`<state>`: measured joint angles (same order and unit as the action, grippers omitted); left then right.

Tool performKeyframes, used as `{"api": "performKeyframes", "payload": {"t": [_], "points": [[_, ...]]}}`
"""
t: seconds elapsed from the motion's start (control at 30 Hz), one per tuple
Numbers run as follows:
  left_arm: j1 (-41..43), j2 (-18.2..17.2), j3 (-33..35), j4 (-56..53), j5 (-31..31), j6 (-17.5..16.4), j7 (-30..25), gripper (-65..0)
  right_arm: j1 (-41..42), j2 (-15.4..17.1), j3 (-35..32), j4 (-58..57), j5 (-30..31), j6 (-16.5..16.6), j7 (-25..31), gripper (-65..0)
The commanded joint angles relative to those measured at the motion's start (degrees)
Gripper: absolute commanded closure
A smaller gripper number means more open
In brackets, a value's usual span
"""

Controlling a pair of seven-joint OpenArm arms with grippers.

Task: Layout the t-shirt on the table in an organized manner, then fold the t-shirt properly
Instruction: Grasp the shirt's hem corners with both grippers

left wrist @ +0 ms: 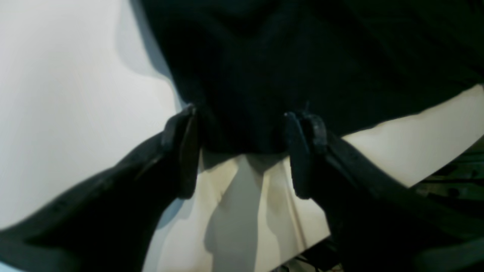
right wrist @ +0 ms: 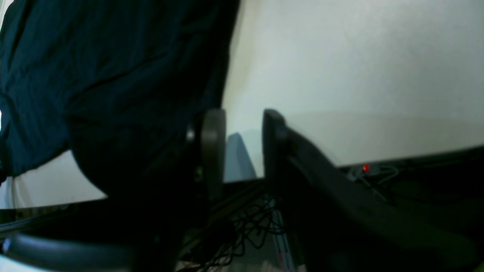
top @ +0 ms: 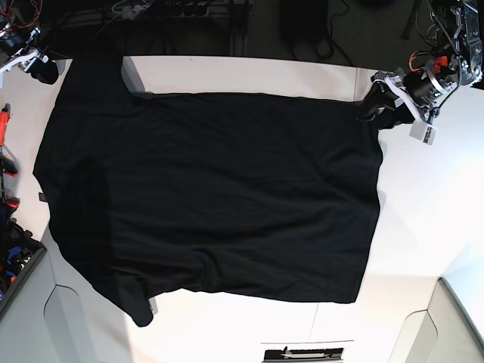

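Black fingers of the left gripper (left wrist: 242, 151) fill the left wrist view, spread wide, with the edge of the large black cloth t-shirt (top: 212, 197) sitting between them but not pinched. You have no grip there.

Right gripper (right wrist: 236, 151): fingers part-open with a narrow gap, only table and cables visible through it. Shirt cloth hangs just left of the left finger (right wrist: 211, 151) and may brush its outside; nothing is between the pads. Call it empty.

Shirt lies on the wide smooth white table (top: 423, 227), plain black side up, mostly spread. In the base view the left gripper (top: 386, 98) sits at the shirt's far corner on that view's right; the right arm is at the far corner on the view's left, its black fingers visible to that camera. The body looks fairly flat, with a sleeve skewed at the near left and soft wrinkles low down. Its far edge runs close to the table's edge.

My read: you're at the tail of the layout step, folding not started.

Next move, as I judge it:
- close the left fingers on that corner hem
- get the right fingers around cloth, not beside it
- tension the far edge evenly, then start the fold

Risk: closing the right gripper as it stands grabs air.
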<state>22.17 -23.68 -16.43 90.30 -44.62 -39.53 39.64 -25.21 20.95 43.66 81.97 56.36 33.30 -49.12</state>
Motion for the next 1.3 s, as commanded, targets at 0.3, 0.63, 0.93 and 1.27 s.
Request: {"api": "performKeyframes", "payload": {"t": [0.3, 0.63, 0.93, 1.27], "points": [[-0.24, 2.86, -0.09, 0.59, 4.24, -0.47, 0.59, -34.4, 0.15, -0.22, -5.88, 0.59, -0.44, 0.20, -0.79, -18.0], [-0.24, 2.89, -0.07, 0.59, 4.22, -0.47, 0.44, -33.0, 0.13, -2.73, -5.90, 0.59, -0.15, 0.20, -0.81, -18.0], [-0.24, 2.89, -0.07, 0.59, 4.20, -0.47, -0.90, -20.5, 0.96, -2.73, -5.92, 0.59, -0.15, 0.57, -0.83, -4.0], [-0.22, 2.49, -0.66, 0.61, 2.78, -0.47, -3.74, 0.0, 1.46, -2.67, -5.90, 1.03, 1.70, 0.57, -0.15, 0.0]]}}
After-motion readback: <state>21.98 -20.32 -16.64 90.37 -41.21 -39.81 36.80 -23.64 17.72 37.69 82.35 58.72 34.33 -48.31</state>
